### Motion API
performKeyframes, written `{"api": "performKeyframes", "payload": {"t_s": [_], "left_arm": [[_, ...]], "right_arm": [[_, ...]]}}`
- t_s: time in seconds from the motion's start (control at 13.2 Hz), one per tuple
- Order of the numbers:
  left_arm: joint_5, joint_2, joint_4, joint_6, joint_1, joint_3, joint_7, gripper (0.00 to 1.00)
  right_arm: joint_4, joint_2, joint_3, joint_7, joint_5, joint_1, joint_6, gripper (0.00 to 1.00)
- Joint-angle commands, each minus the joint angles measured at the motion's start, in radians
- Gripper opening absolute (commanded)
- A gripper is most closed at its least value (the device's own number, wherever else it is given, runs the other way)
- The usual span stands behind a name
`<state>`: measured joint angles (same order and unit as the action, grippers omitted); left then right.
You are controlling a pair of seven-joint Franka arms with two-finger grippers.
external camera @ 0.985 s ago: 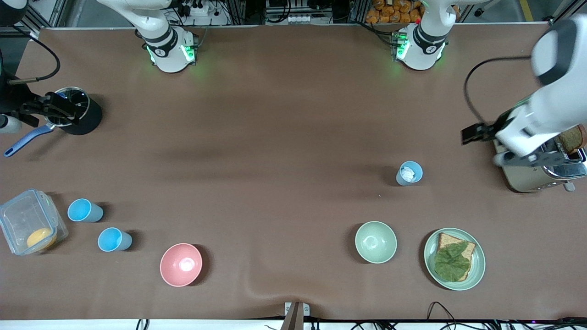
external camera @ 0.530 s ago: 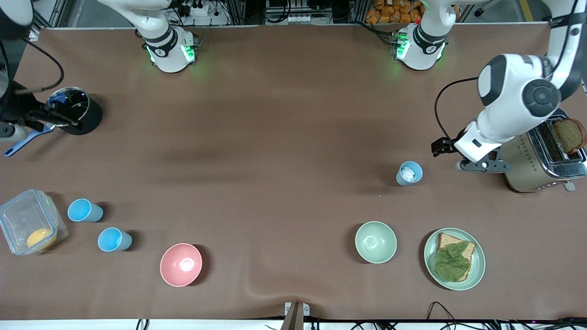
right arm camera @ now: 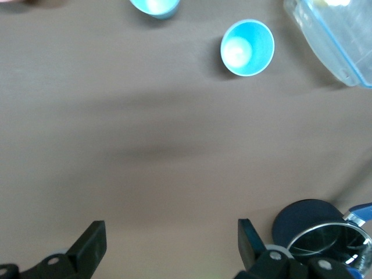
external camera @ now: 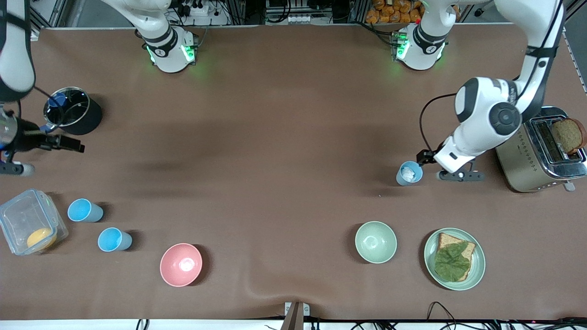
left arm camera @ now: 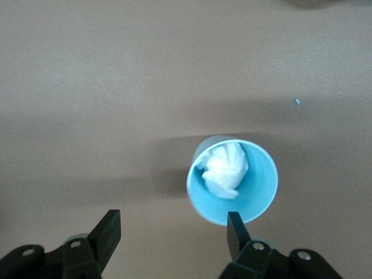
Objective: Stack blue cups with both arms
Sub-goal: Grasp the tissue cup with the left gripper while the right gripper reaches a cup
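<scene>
The left gripper (left arm camera: 171, 235), jaws wide and empty, should centre on the grey-blue plastic cup (external camera: 409, 173) holding white crumpled paper (left arm camera: 225, 170); the open, empty right gripper (right arm camera: 170, 244) hangs over bare table near the black pot (external camera: 73, 116), short of the two sky-blue cups (external camera: 85, 211).

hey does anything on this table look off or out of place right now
One thing: the grey-blue cup beside the open left gripper holds a crumpled white wad, which would block another cup nesting in it. The two bright blue cups stand upright and look empty.
</scene>
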<state>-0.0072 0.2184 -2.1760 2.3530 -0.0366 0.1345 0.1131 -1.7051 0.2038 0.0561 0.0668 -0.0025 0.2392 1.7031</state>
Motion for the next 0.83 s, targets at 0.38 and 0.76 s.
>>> {"api": "performKeyframes", "payload": {"t_s": [0.38, 0.76], "left_arm": [[-0.025, 0.11, 0.01, 0.1, -0.016, 0.004, 0.016, 0.41], [-0.027, 0.121, 0.022, 0.1, -0.037, 0.011, 0.019, 0.0]], "right_arm": [[0.254, 0.428, 0.011, 0.036, -0.057, 0.075, 0.175, 1.0], [0.252, 0.467, 0.014, 0.019, -0.119, 0.043, 0.311, 1.0]]}}
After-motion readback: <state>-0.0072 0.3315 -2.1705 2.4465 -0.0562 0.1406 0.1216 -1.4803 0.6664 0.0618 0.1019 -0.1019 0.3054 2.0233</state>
